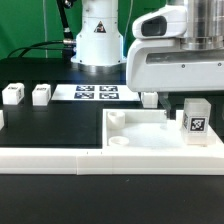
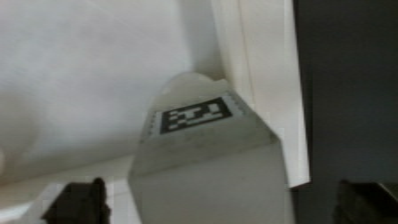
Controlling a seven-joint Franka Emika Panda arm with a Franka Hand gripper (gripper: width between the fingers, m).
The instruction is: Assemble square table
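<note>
Gripper (image 2: 222,200) is released. In the wrist view both fingertips (image 2: 80,200) sit wide apart with a gap on each side of the leg (image 2: 205,160), so nothing is clamped. The leg is between them, tag (image 2: 192,115) facing the camera.

In the exterior view the same leg (image 1: 195,118) stands upright on the recessed face of the square tabletop slab (image 1: 150,135), toward the exterior view's right and close to the near rim. I can't tell whether it is seated in a corner hole or just resting there (the leg itself hides that corner). The gripper housing hangs right above it, and I can make out only one finger from this angle.

The slab lies flat on the black counter (image 1: 60,125), right of centre in the exterior view, recessed side up. Two corner holes (image 1: 117,120) are visible on its left edge, both bare.

Two more legs (image 1: 12,94) (image 1: 41,94) stand side by side on the counter at the exterior view's far left, well apart from the slab.

The marker board (image 1: 97,93) lies flat behind the slab, in front of the robot base (image 1: 97,35).

A long white bar (image 1: 50,157) runs along the near edge of the counter, touching or just beside the slab's front edge (can't separate them at this resolution).
</note>
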